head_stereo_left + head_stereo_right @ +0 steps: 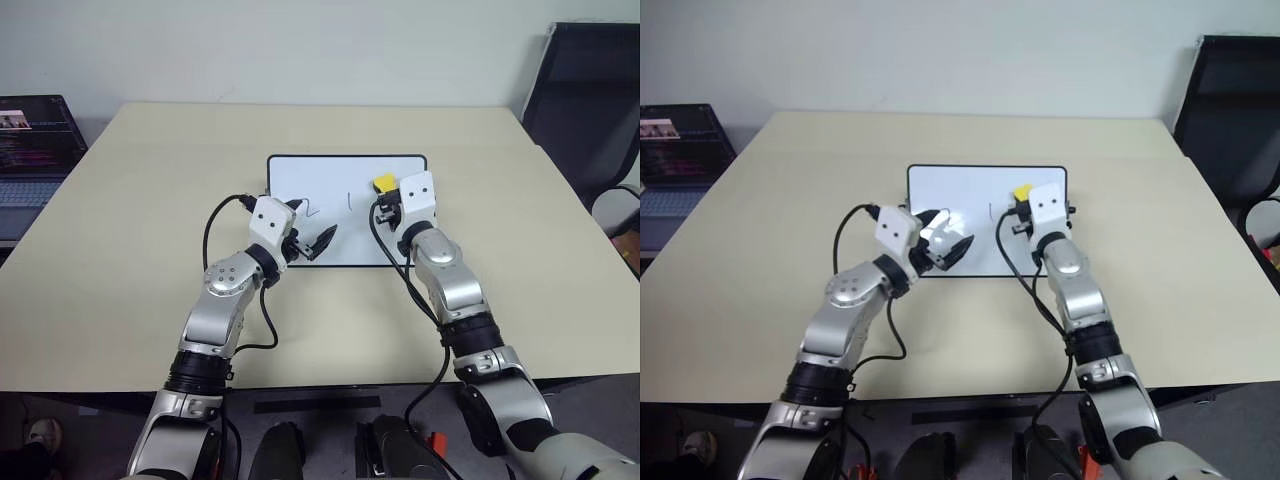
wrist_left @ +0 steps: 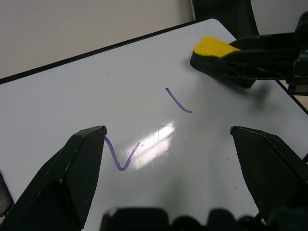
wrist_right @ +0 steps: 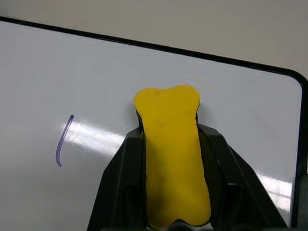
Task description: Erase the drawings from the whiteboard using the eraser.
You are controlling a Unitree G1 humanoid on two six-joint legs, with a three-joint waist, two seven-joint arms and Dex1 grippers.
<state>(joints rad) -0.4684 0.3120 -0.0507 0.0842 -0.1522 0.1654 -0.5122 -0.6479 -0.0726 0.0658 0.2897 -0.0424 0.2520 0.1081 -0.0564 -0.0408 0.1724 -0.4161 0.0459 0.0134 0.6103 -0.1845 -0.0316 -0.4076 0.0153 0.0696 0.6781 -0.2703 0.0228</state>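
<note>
Two marks left on the whiteboard (image 1: 300, 170), seen from the head camera: a "2" (image 1: 312, 209) and a "1" (image 1: 348, 201), both at about nine o'clock from the eraser (image 1: 384, 184). Right-hand end of the board already blank (no third mark to be made out there). Board lying flat on the table (image 1: 130, 220), long axis across. Right gripper (image 1: 388, 205) over the board's right part, left gripper (image 1: 318, 238) at the near edge below the "2".

From the right eye: same layout, yellow eraser (image 1: 1021, 191) just beyond the right wrist; laptop (image 1: 680, 150) well off at the table's left.

From the left wrist: black fingers (image 2: 67, 178) spread wide, nothing between them, "2" (image 2: 120, 154) just beside one fingertip, "1" (image 2: 178, 100) farther on, eraser (image 2: 214, 45) beyond that.

From the right wrist: fingers (image 3: 120, 183) pinching the eraser (image 3: 171, 159) by its long sides, long axis running out along the gripper, "1" (image 3: 62, 142) off at nine o'clock, well clear of the pad.

Judged next: sweep sideways toward nine o'clock, "1" first, then "2". Right arm plainly the one for it; left gripper near the "2" and likely in the path unless drawn back.
</note>
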